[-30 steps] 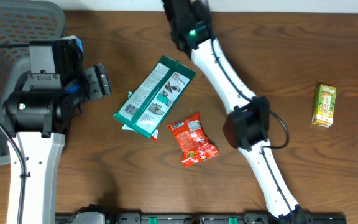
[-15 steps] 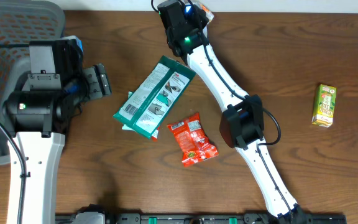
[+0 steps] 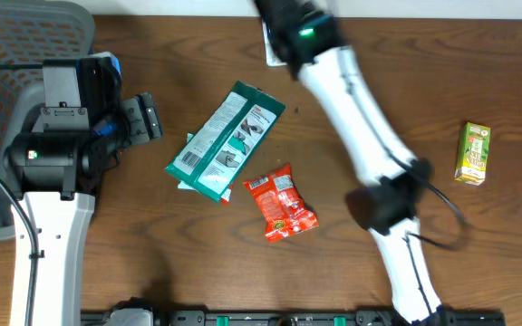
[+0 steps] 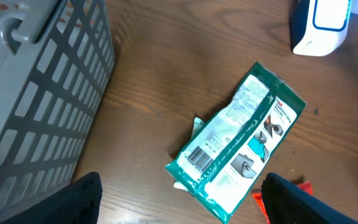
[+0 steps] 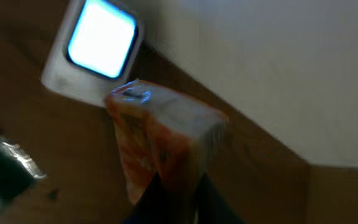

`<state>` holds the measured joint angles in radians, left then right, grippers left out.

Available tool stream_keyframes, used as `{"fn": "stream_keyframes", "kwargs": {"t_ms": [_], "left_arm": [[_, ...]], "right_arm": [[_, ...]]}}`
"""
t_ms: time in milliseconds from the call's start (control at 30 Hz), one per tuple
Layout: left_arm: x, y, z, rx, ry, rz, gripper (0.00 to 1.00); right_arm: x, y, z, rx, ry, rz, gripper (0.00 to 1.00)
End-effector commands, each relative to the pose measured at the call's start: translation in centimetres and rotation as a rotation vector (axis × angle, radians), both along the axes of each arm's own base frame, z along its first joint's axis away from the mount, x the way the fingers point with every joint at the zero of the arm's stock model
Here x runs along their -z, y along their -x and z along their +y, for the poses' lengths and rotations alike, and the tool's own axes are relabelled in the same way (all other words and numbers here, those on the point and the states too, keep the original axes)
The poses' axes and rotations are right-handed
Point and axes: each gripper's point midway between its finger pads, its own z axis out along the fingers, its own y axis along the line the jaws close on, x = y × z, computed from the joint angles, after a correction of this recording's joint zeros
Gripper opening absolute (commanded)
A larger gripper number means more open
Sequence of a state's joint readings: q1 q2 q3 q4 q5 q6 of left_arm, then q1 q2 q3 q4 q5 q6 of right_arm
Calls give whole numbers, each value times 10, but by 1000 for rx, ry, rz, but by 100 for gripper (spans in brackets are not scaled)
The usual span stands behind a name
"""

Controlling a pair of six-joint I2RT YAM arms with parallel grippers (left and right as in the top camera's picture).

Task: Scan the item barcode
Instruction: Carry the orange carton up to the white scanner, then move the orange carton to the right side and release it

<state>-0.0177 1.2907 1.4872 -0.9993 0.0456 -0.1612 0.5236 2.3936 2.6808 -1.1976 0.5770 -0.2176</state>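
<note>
1. The right gripper is clenched on the orange carton, its dark fingers pinching the carton's lower end. The view is blurred, so no print can be read.
2. The carton stands tilted right in front of the barcode scanner, its top corner just under the scanner's glowing window. I cannot tell whether the two touch.
3. From overhead, the right arm is a streak of blur reaching up over the scanner. Only a white sliver of the scanner shows beneath it, and the carton is hidden there.
4. The left gripper sits well to the left of the scanner, released, its jaws wide apart with nothing between them.
5. The green packet lies flat between that gripper and the scanner, below and left of the scanner. Its barcode label faces up at the end away from the scanner.
6. A paler green edge peeks out from under the packet's far end.
7. The red snack packet lies farther below the scanner, just past the green packet.
8. The green juice carton lies alone, well to the right of the scanner.
9. The grey basket stands farthest left of the scanner, beyond the left gripper.
</note>
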Motion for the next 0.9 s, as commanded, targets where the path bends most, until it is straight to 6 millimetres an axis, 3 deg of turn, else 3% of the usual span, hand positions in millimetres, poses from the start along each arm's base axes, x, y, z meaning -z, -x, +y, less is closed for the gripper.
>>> {"fn": "stream_keyframes", "kwargs": {"t_ms": [0,67,233,367,700,867], "left_arm": [[-6,-1,1,-12,-1,-12,83],[-6,-1,1,-12,-1,-13,83],[-6,-1,1,-12,-1,-13,83],[-6,-1,1,-12,-1,-13,83],[-6,-1,1,-12,-1,-12,83],[-6,-1,1,-12,-1,-12,83]], "right_arm": [[-58,40,-18,5,-383,63,9],[-60,58,-34,26,-460,144,1],[-32,95,-100,198,-522,380,1],[-3,100,-139,307,-582,495,1],[93,119,-220,574,-650,719,1],[143,135,-242,659,-670,797,1]]}}
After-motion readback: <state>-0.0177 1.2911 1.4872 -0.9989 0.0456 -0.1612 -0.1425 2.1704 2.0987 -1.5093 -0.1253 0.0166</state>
